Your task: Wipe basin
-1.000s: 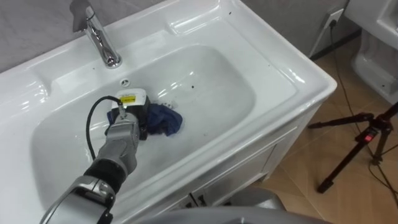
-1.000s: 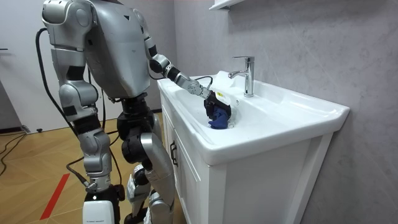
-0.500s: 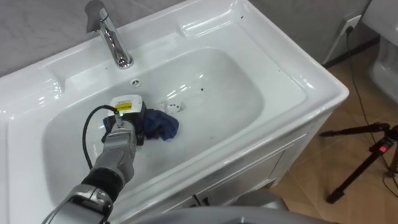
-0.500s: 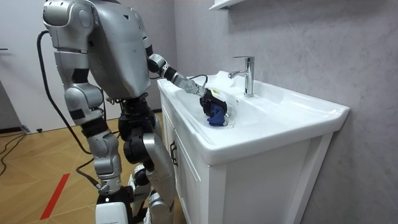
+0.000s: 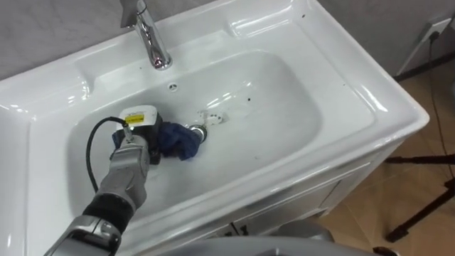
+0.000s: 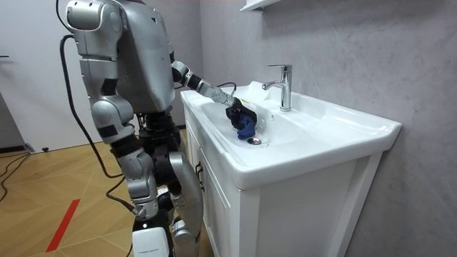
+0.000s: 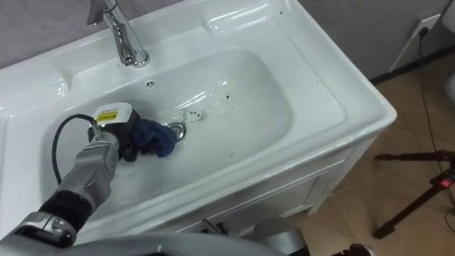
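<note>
Down in the basin (image 5: 298, 121), my left hand (image 5: 137, 139) lies knuckles up on the bowl's left side, with the forearm coming in from the lower left. Its fingers are curled into one end of the blue cloth (image 5: 179, 142) and grip it in a bunch; how far the thumb wraps I cannot tell, since it is under the hand. The rest of the cloth is crumpled just beyond the fingertips and touches the basin floor, with its far edge against the drain (image 5: 197, 131). The drain's metal ring shows just past the cloth, near the middle of the bowl. The tap (image 5: 153, 43) stands on the back ledge, beyond the hand and well apart from it.

From the room view I stand close against the front of the cabinet, left arm stretched forward over the rim, cloth hanging below the fist (image 6: 239, 114). My right hand (image 6: 150, 241) hangs low at my side, away from the basin.
</note>
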### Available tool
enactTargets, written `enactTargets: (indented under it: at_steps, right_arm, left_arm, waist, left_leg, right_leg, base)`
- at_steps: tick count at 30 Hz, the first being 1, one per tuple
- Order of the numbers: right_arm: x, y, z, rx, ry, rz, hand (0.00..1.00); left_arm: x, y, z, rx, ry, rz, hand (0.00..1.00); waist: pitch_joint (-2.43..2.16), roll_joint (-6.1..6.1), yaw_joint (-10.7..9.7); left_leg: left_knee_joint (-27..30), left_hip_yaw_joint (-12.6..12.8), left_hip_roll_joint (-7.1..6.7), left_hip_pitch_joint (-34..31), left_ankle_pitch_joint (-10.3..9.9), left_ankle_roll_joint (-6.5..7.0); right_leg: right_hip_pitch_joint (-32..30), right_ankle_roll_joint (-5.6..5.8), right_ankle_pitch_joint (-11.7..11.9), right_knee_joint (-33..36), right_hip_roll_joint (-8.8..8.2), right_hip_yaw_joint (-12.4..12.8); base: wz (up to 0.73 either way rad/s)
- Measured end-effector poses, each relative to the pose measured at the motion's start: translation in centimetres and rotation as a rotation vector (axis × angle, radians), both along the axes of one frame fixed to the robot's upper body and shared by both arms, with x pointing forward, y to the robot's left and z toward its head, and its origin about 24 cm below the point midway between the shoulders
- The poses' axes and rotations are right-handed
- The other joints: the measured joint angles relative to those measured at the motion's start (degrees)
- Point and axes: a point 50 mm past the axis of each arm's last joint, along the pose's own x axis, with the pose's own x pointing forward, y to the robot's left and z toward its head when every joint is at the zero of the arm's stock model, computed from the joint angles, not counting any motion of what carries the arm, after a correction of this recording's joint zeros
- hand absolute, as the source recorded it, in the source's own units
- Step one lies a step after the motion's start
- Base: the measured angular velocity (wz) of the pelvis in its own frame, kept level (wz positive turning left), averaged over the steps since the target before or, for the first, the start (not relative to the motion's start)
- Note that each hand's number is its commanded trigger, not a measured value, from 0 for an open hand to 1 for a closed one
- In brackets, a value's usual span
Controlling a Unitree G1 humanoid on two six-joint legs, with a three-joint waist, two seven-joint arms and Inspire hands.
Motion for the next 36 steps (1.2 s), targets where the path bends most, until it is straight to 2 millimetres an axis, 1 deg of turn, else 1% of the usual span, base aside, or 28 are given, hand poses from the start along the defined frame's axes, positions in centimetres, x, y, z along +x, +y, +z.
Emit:
enactTargets:
  at_steps: [2, 3, 4, 8, 9, 13, 15, 16, 20, 24, 26, 27, 29, 31, 33, 34, 36]
  right_arm:
    - [-0.1, 0.0, 0.0, 0.004, -0.007, -0.017, 0.00]
    - [-0.1, 0.1, 0.0, 0.006, -0.006, -0.018, 0.00]
    - [-0.2, 0.1, 0.0, 0.003, -0.005, -0.018, 0.00]
    - [-0.7, -0.1, -0.1, -0.021, 0.006, -0.006, 0.00]
    - [-0.8, 0.0, -0.1, -0.021, 0.011, 0.001, 0.00]
    - [-0.9, 0.3, -0.2, -0.019, 0.017, 0.012, 0.00]
    - [-1.1, 0.4, -0.2, -0.020, 0.026, 0.009, 0.00]
    - [-1.3, 0.4, -0.2, -0.021, 0.034, 0.006, 0.00]
    - [-1.9, 0.5, -0.3, -0.026, 0.052, 0.002, 0.00]
    - [-2.4, 1.0, -0.4, -0.011, 0.070, 0.024, 0.00]
    - [-2.5, 1.1, -0.4, 0.001, 0.073, 0.020, 0.00]
    - [-2.6, 1.1, -0.5, 0.006, 0.078, 0.019, 0.00]
    - [-2.4, 1.1, -0.4, 0.006, 0.074, 0.017, 0.00]
    - [-2.9, 1.0, -0.3, 0.004, 0.080, 0.008, 0.00]
    - [-3.1, 1.0, -0.3, 0.004, 0.089, 0.003, 0.00]
    - [-3.2, 1.0, -0.3, 0.004, 0.097, 0.001, 0.00]
    - [-3.3, 1.0, -0.3, 0.003, 0.103, -0.001, 0.00]
  left_arm:
    - [0.1, 0.0, 0.1, -0.015, -0.006, 0.007, 1.00]
    - [0.2, 0.0, 0.2, -0.024, -0.013, 0.014, 1.00]
    - [0.2, 0.1, 0.3, -0.051, -0.019, 0.036, 1.00]
    - [0.2, 0.7, 0.3, -0.165, -0.039, 0.144, 1.00]
    - [0.1, 1.0, 0.2, -0.219, -0.046, 0.203, 1.00]
    - [-0.3, 2.0, -0.3, -0.382, -0.061, 0.370, 1.00]
    - [-0.4, 2.4, -0.4, -0.430, -0.066, 0.423, 1.00]
    - [-0.5, 2.4, -0.5, -0.460, -0.067, 0.452, 1.00]
    - [-0.7, 2.3, -1.1, -0.542, -0.066, 0.523, 1.00]
    - [-0.3, 1.7, -1.6, -0.596, -0.055, 0.567, 1.00]
    - [-0.1, 1.3, -1.7, -0.635, -0.047, 0.595, 1.00]
    - [0.0, 1.2, -1.8, -0.662, -0.042, 0.615, 1.00]
    - [0.1, 0.8, -1.8, -0.701, -0.036, 0.639, 1.00]
    - [0.2, -0.2, -2.0, -0.748, -0.023, 0.652, 1.00]
    - [0.2, -0.7, -2.0, -0.757, -0.015, 0.646, 1.00]
    - [0.4, -0.9, -2.0, -0.757, -0.013, 0.637, 1.00]
    - [0.7, -1.0, -1.8, -0.755, -0.015, 0.629, 1.00]
  waist:
    - [0.10, -0.17, 0.01]
    - [0.27, -0.40, -0.05]
    - [0.42, -0.69, 0.00]
    - [0.46, -0.90, 0.76]
    - [0.49, -1.02, 0.85]
    - [0.36, -1.30, 0.84]
    - [0.27, -1.55, 0.89]
    - [0.21, -1.67, 0.81]
    - [0.20, -1.68, 0.70]
    - [0.20, -1.68, 0.25]
    - [0.18, -1.65, 0.01]
    - [0.20, -1.67, -0.11]
    - [0.16, -1.92, -1.04]
    - [0.17, -1.92, -2.20]
    - [0.17, -1.89, -2.92]
    - [0.16, -1.90, -3.04]
    - [0.19, -1.94, -3.27]
  left_leg:
    - [0.06, -0.28, -0.07, -0.31, 0.06, 0.08]
    - [0.06, -0.57, -0.10, -0.36, 0.07, 0.09]
    - [0.07, -0.54, -0.11, -0.33, 0.07, 0.09]
    - [0.10, -0.54, -0.07, -0.35, 0.07, 0.09]
    - [0.10, -0.59, -0.07, -0.36, 0.07, 0.09]
    - [0.13, -0.55, -0.19, -0.35, 0.07, 0.09]
    - [0.15, -0.51, -0.30, -0.35, 0.07, 0.09]
    - [0.28, -0.50, -0.38, -0.34, 0.07, 0.10]
    - [0.53, 0.02, -0.55, -0.24, 0.07, 0.10]
    - [0.53, 0.15, -0.85, -0.15, 0.12, 0.20]
    - [0.37, 0.66, -1.00, -0.21, 0.12, 0.25]
    - [0.03, 1.38, -0.97, -0.26, 0.12, 0.26]
    - [-0.28, 1.65, -1.05, -0.38, 0.09, 0.37]
    - [-0.40, 1.85, -0.97, -0.46, 0.05, 0.38]
    - [-0.44, 2.33, -0.84, -0.45, -0.01, 0.28]
    - [-0.45, 3.01, -0.73, -0.45, -0.08, 0.17]
    - [-0.47, 3.41, -0.64, -0.61, -0.11, 0.11]
  right_leg:
    - [-0.07, 0.07, -0.23, 0.04, -0.24, -0.48]
    - [-0.06, 0.09, -0.40, 0.04, -0.43, -1.02]
    - [-0.10, 0.10, -0.60, 0.02, -0.45, -1.04]
    - [-0.11, 0.08, -0.70, 0.05, -0.40, -1.00]
    - [-0.14, 0.07, -0.73, 0.08, -0.40, -1.03]
    - [-0.37, 0.18, -0.83, 0.36, -0.34, -0.83]
    - [-0.69, 0.15, -1.00, 0.90, -0.30, -0.68]
    - [-0.72, 0.20, -1.12, 1.13, -0.33, -0.68]
    - [-0.72, 0.36, -1.06, 1.23, -0.43, -0.30]
    - [-0.92, 0.57, -0.91, 1.72, -0.59, 0.18]
    - [-1.65, 0.65, -0.90, 2.23, -0.51, 0.80]
    - [-2.08, 0.72, -0.76, 2.34, -0.30, 1.28]
    - [-2.65, 0.35, -0.71, 3.16, -0.32, 1.49]
    - [-2.87, 0.07, -0.51, 3.17, -0.12, 1.64]
    - [-3.05, -0.08, -0.41, 3.17, 0.18, 1.94]
    - [-3.35, -0.23, -0.24, 3.19, 0.49, 2.38]
    - [-3.77, -0.39, -0.05, 3.26, 0.68, 3.02]
  base:
    - [0.15]
    - [0.13]
    - [0.10]
    - [0.00]
    - [0.00]
    - [0.00]
    - [-0.02]
    - [0.00]
    - [-0.04]
    - [-0.04]
    - [-0.17]
    - [-0.22]
    - [-0.12]
    - [-0.06]
    - [-0.15]
    - [-0.25]
    - [-0.17]
